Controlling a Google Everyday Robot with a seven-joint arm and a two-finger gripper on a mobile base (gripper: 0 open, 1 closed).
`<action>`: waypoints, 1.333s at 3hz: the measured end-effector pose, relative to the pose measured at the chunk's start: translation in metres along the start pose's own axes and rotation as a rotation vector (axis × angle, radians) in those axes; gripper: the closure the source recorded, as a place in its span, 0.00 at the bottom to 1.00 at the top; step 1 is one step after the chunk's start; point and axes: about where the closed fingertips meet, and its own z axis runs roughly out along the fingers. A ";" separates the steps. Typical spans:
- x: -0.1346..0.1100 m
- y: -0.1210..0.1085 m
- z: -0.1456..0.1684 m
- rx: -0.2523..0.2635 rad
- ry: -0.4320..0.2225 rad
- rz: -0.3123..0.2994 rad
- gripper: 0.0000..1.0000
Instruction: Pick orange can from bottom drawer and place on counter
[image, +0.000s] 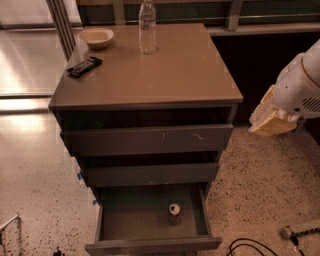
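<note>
The orange can (174, 210) stands upright in the open bottom drawer (152, 244), right of the tray's middle, its silver top showing. The counter (165, 75) tops the cabinet above the two upper drawers. My gripper (271, 121) shows as a tan end on the white arm at the right edge. It hangs beside the cabinet at the height of the top drawer, well above and to the right of the can. It holds nothing that I can see.
On the counter stand a clear water bottle (147, 27), a pale bowl (96, 36) and a black remote (84, 66), all at the back and left. Black cables (250, 247) lie on the speckled floor at the lower right. The two upper drawers are slightly ajar.
</note>
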 end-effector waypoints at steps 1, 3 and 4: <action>0.022 0.009 0.079 -0.083 -0.076 0.058 0.91; 0.036 0.024 0.148 -0.174 -0.135 0.110 1.00; 0.035 0.020 0.183 -0.102 -0.177 0.070 1.00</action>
